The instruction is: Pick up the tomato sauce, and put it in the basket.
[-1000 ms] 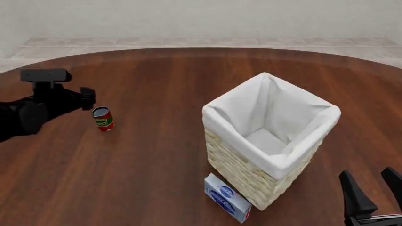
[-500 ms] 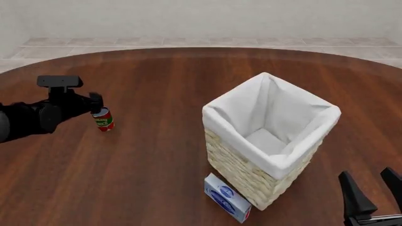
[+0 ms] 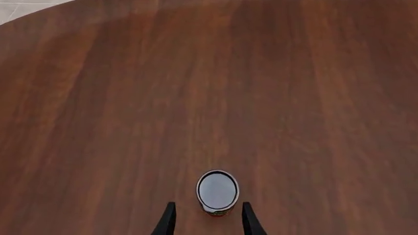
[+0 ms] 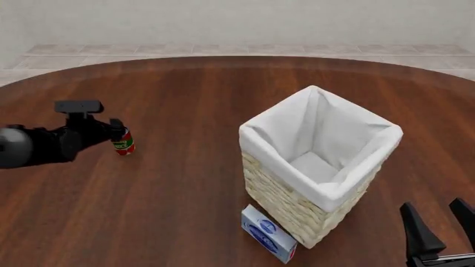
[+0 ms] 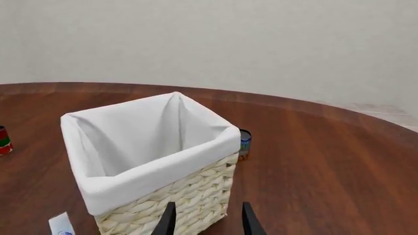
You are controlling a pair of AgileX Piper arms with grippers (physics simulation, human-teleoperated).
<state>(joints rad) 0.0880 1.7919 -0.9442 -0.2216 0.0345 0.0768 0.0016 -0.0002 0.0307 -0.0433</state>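
The tomato sauce point(image 4: 123, 143) is a small red can with a green and white band, standing upright on the left of the table. My left gripper point(image 4: 117, 130) is open, right at the can on its left side. In the left wrist view the can's silvery top point(image 3: 218, 190) sits just ahead of the open gripper point(image 3: 207, 219), partly between the fingertips. The basket point(image 4: 321, 196), pale wicker with a white liner, stands right of centre. My right gripper point(image 4: 440, 222) is open and empty at the front right; its wrist view shows the basket point(image 5: 189, 196) and the can point(image 5: 3, 141).
A flat blue-and-white box point(image 4: 268, 240) leans at the basket's front corner and shows in the right wrist view point(image 5: 62, 226). A small can with a blue label point(image 5: 244, 144) stands behind the basket. The round brown table point(image 4: 186, 211) ends at a tiled floor.
My left gripper has moved right and lower, closing in on the tomato sauce can until its tips reach the can. The can, basket and right arm have not moved.
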